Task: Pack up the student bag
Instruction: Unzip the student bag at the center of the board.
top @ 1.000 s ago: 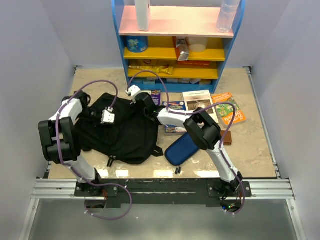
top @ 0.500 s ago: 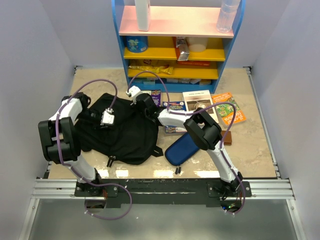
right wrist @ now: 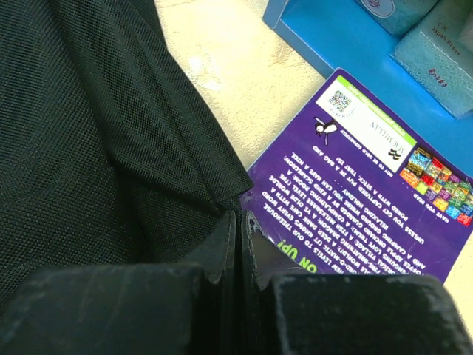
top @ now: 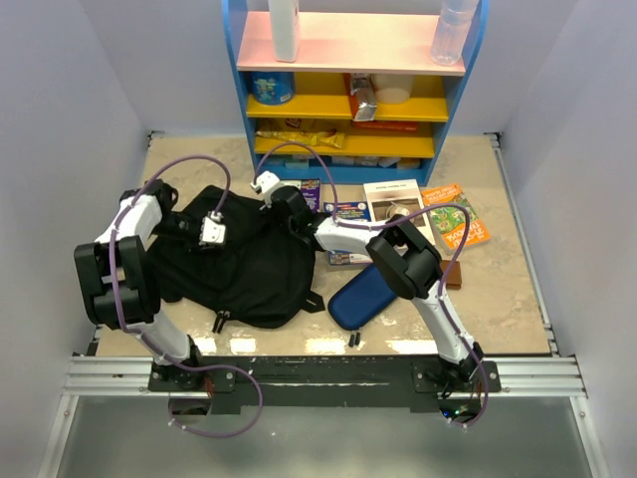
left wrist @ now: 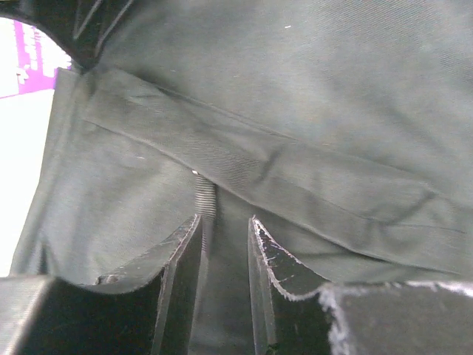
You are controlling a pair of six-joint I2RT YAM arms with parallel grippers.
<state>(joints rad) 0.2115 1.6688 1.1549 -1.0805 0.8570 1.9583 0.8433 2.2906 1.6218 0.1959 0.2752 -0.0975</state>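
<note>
The student bag lies flat on the desk, left of centre in the overhead view, with both arms reaching onto its upper end. My left hand is low over the black cloth, its fingers parted a little. A ribbed strip, which I take for zipper tape or webbing, runs down into the gap close to the left finger. I cannot tell whether either finger actually bites it.

My right hand is pressed together, its tips right at a folded edge of the bag. A purple booklet lies just beside it, at the right of that view. Whether cloth is caught between the pads I cannot tell.

The risks as I judge them:
- If I pull with the left fingers this loose, the strip will likely slip free.
- If the right hand holds no cloth, nothing anchors the bag, and the soft body may slide across the desk instead of opening.
- A slide toward the upper right could shove the purple booklet against the blue shelf unit.
- The navy pencil case lies near the bag's lower right corner and could get pushed too.
</note>
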